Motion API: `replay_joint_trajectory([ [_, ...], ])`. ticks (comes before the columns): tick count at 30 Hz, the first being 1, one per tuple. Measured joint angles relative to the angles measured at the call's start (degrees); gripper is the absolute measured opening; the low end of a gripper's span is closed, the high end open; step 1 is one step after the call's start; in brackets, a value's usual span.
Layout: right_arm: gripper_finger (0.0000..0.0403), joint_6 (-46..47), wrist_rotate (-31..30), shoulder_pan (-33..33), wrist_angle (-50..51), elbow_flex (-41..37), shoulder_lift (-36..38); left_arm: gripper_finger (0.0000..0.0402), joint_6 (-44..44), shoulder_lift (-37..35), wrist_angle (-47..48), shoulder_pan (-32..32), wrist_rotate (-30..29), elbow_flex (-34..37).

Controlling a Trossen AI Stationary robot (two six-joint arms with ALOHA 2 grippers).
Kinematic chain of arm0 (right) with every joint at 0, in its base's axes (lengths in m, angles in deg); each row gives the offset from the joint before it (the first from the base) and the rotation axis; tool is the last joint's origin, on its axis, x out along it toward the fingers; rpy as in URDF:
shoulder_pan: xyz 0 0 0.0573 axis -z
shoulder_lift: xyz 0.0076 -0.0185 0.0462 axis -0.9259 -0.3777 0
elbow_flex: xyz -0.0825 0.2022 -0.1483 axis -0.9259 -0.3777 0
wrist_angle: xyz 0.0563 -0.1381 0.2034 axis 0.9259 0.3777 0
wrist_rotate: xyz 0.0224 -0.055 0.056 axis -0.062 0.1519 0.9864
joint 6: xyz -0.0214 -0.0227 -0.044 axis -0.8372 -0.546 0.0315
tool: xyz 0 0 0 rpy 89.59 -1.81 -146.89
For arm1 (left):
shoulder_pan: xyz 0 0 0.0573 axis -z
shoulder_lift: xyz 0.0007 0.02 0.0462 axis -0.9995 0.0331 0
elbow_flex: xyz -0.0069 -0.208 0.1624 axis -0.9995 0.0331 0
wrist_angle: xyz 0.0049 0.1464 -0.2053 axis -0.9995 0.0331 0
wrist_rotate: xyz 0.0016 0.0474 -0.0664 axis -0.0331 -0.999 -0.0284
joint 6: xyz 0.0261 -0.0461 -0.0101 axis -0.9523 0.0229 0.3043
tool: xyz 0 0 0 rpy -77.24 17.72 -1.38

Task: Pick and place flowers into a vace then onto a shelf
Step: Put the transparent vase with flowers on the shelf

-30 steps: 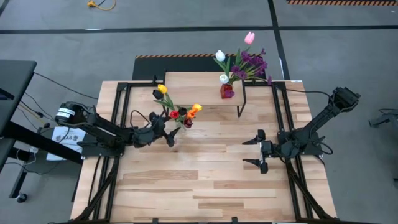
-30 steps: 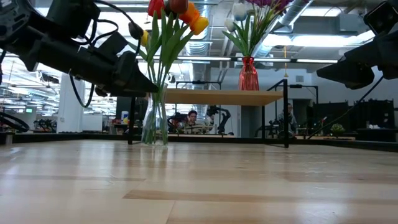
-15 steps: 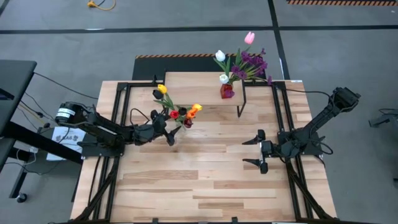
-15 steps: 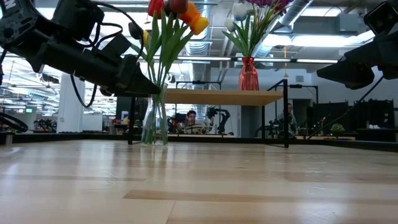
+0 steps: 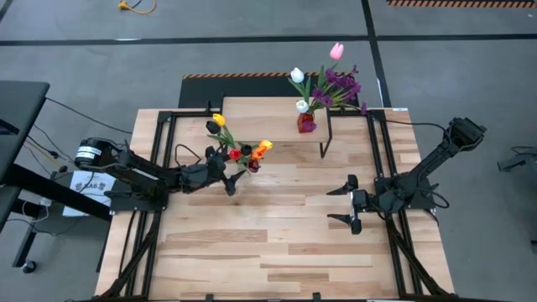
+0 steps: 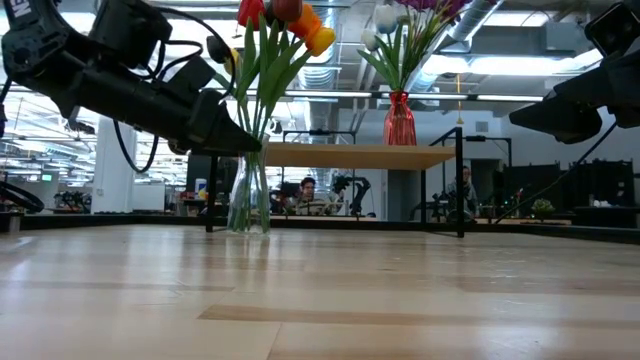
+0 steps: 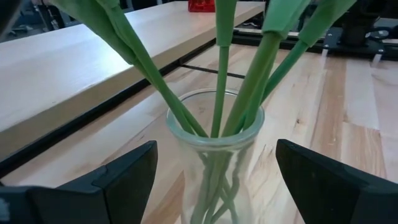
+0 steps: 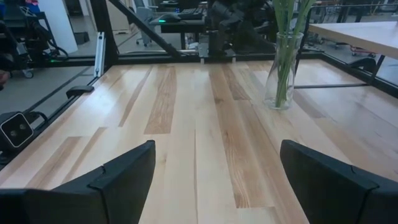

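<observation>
A: Left tool [image 5: 228,179] status?

B: Fully spread, fingers [image 7: 118,177] on either side of the glass vase [image 7: 214,165], level with its neck. No contact visible; it grips nothing.

A: Contents of that vase?

B: Green stems [image 7: 221,74] fan out of its mouth. From above, the tulips [image 5: 243,151] show yellow, red and orange heads. The vase stands upright on the tabletop [image 5: 277,243], near the shelf's [image 5: 277,113] front edge.

A: And the shelf?

B: It stands at the tabletop's far side, wooden top on thin black legs. A red vase [image 5: 306,122] sits on it, holding white and pink tulips with purple sprigs [image 5: 340,84].

A: Right tool [image 5: 346,204]?

B: Fingers wide apart, empty, hovering over the right half of the tabletop, well apart from both vases. Its wrist camera looks across bare planks toward the glass vase.

A: Anything beyond the tabletop?

B: In the low view, a person [image 6: 307,190] sits in the room behind.
</observation>
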Motion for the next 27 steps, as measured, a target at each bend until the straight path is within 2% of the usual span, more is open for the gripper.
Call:
replay_joint_trajectory([
  [27,0.0335,0.06,0.02,0.00,0.31,0.00,0.00,0.0318,-4.43,0.00,-2.89,-1.54,2.25,0.00],
])
